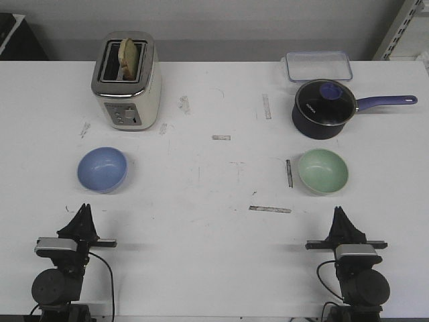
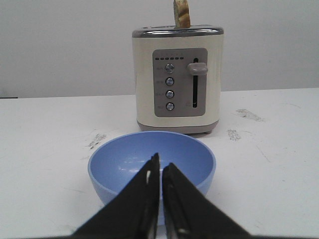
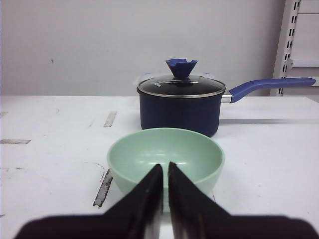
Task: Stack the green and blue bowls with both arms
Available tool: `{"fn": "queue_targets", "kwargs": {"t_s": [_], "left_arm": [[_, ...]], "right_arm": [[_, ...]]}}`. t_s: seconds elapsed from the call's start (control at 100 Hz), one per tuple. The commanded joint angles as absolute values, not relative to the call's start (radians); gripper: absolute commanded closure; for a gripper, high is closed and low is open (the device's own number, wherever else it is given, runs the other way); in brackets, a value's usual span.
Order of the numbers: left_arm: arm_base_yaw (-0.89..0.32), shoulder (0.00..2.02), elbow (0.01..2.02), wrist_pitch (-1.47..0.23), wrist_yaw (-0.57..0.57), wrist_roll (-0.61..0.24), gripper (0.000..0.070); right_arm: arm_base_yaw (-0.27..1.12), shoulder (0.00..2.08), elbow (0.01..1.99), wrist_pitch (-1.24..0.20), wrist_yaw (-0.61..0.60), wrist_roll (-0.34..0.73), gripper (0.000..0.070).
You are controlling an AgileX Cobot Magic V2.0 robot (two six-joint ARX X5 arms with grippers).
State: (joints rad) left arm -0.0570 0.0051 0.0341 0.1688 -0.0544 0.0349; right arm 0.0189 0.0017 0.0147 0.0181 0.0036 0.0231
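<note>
My left hand [image 1: 83,213] hovers above the near edge of the tabletop [image 1: 214,248], close to the near-left corner, and its two fingers are pressed together with only a thin slit between them. It holds nothing. My right hand [image 1: 340,216] hovers in the same way close to the near-right corner, fingers also pressed together and without any load.

The blue bowl [image 1: 102,169] lies straight ahead of my left hand, a little toward the middle of the tabletop, apart from the fingertips and not touching them. In the left wrist view the blue bowl [image 2: 152,167] stands upright, mouth up, directly behind the closed fingers, and the toaster [image 2: 178,79] stands farther behind it toward the far edge. The green bowl [image 1: 323,171] lies ahead of my right hand, slightly inward, also upright and free. Behind the green bowl [image 3: 166,159], toward the far edge, stands the saucepan [image 3: 180,107] with its lid on.

So each bowl is much nearer to the arm of its own side, and the two bowls are well apart. I judge that each hand must first spread and go straight forward to the near rim of its bowl.
</note>
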Motion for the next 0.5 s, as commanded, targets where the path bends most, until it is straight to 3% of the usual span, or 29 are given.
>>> {"fn": "queue_targets", "kwargs": {"t_s": [0.0, 0.15, 0.29, 0.49], "left_arm": [[-0.059, 0.003, 0.013, 0.181, -0.057, 0.038, 0.0699], [-0.059, 0.003, 0.013, 0.181, -0.057, 0.038, 0.0699], [-0.059, 0.003, 0.013, 0.181, -0.057, 0.038, 0.0699], [-0.059, 0.003, 0.013, 0.181, -0.057, 0.038, 0.0699]], "right_arm": [[0.019, 0.001, 0.013, 0.030, 0.003, 0.033, 0.0693], [0.019, 0.001, 0.013, 0.029, 0.003, 0.037, 0.0693], [0.019, 0.001, 0.014, 0.038, -0.011, 0.103, 0.0693], [0.019, 0.008, 0.044, 0.022, -0.010, 0.096, 0.0693]]}}
